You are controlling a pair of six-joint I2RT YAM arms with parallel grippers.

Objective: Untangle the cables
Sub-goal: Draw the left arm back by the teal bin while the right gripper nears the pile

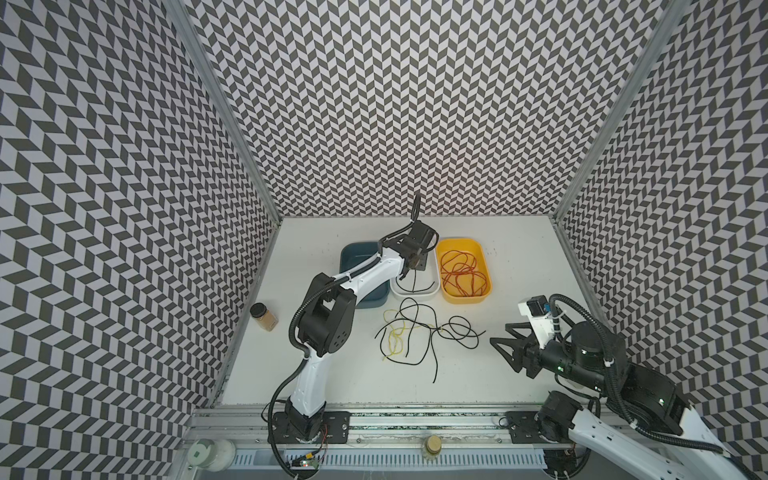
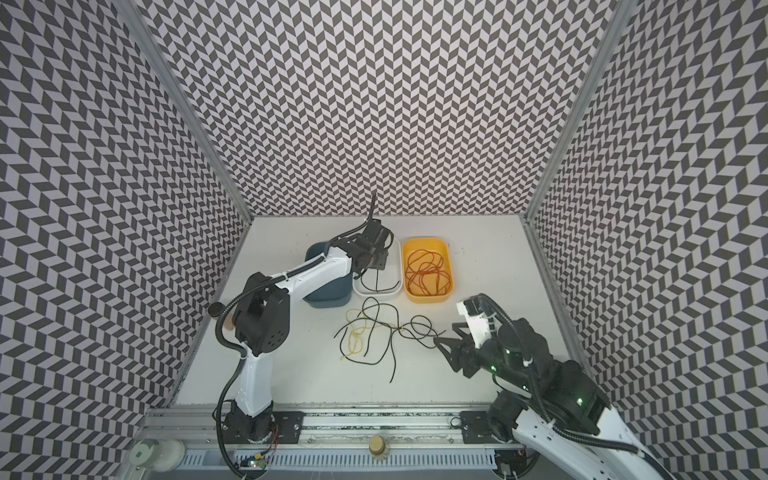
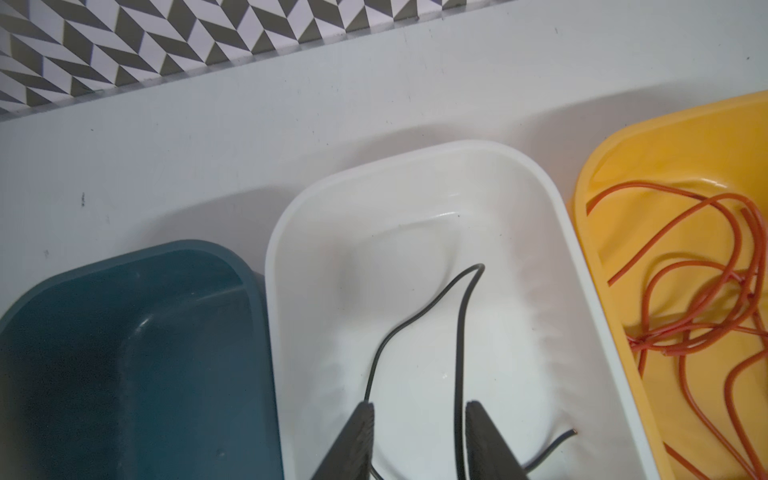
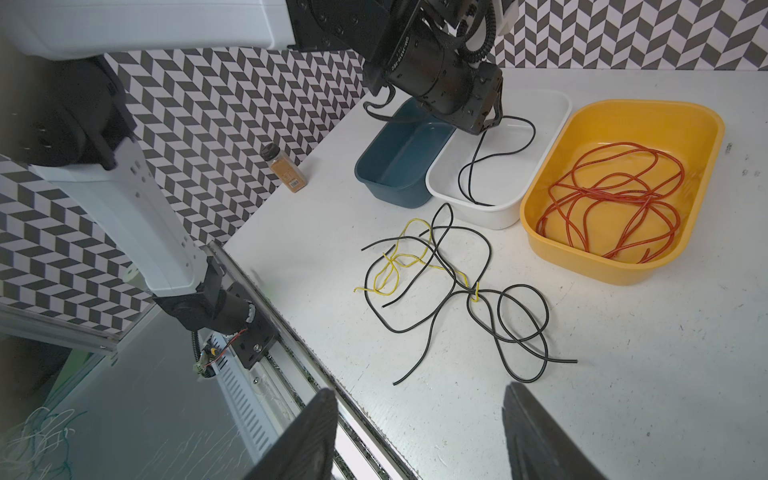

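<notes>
1. Nearest the front edge, the right gripper (image 4: 419,388) hangs high over the surface (image 4: 644,374). Its jaws are wide and empty, and they point toward the tangle.
2. Just beyond lie the unsorted cables (image 4: 455,284). Several black strands loop over one another, and a pale yellow cable (image 4: 392,261) threads through them. The yellow cinches round the black at a small knot (image 4: 474,293). All are string-thin and limp, lying flat and clear of the trays.
3. Further back, three trays stand side by side.
   - The blue tray (image 4: 395,166) is empty.
   - The white tray (image 3: 415,199) is in the middle.
   - The yellow tray (image 4: 623,274) holds the orange-red cable (image 4: 602,192) in loose coils.
4. Farthest, the left gripper (image 3: 419,405) hangs above the white tray with its jaws parted to a moderate gap. A single black cable (image 3: 459,353) runs between them, close to one finger. As far as the wrist view shows, it is not pinched. The rest curves across the tray floor, and its bare end lies inside the tray.
5. The step in hand looks like dropping this black strand. It goes best with a lift straight up, jaws apart, so the strand slips free and does not trail over the rim.
</notes>
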